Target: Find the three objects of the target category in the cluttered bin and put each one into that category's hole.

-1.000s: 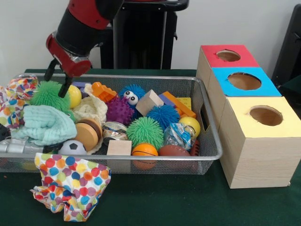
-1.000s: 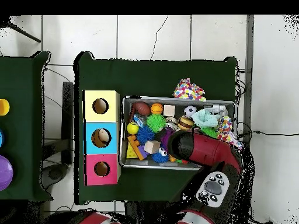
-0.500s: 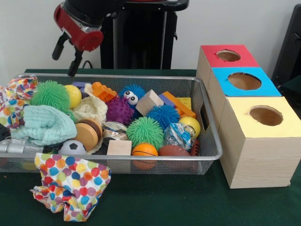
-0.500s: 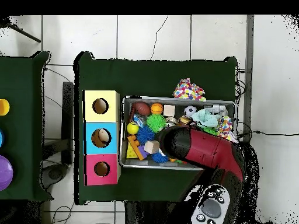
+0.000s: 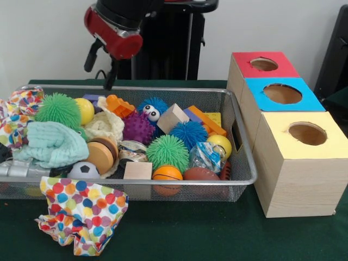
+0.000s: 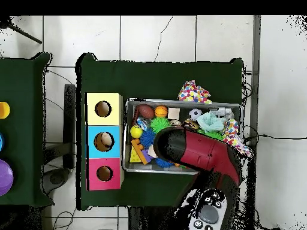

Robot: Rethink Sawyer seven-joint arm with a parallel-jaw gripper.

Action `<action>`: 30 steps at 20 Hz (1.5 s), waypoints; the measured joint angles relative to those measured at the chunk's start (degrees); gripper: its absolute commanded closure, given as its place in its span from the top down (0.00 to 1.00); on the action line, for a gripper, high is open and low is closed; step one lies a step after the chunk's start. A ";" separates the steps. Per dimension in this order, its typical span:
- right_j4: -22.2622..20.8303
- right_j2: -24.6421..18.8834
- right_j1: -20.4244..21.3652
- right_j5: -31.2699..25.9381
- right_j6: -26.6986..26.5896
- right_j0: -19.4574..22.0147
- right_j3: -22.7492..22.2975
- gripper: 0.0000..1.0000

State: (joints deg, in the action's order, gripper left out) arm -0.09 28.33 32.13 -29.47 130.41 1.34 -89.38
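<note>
Above the bin's (image 5: 239, 136) eleven o'clock corner hangs the hand (image 5: 101, 68), fingers spread and holding nothing. My read: pick one clear target, come straight down and avoid dragging cloth. Counting, largest first: three boxes, yellow (image 5: 300, 163), blue (image 5: 277, 100), red (image 5: 255, 68), one hole each (target category unclear); five spiky balls, the green ones (image 5: 167, 152) at four and ten o'clock.

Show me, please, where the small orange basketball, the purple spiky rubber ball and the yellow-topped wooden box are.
small orange basketball (image 5: 167, 173), front view, its upper face.
purple spiky rubber ball (image 5: 137, 128), front view, its middle.
yellow-topped wooden box (image 5: 296, 182), front view, its front wall.
</note>
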 measured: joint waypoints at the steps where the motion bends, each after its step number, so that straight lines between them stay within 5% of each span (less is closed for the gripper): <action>1: 0.54 -0.36 -0.02 0.00 0.00 -0.20 -0.56 1.00; 19: 10.62 -3.27 -4.29 0.01 0.00 -4.51 -9.05 1.00; 30: 16.31 -5.56 -7.69 0.18 0.00 -3.38 -10.61 1.00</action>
State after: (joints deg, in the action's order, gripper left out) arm 16.22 22.77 24.45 -29.30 130.41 -2.04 -99.98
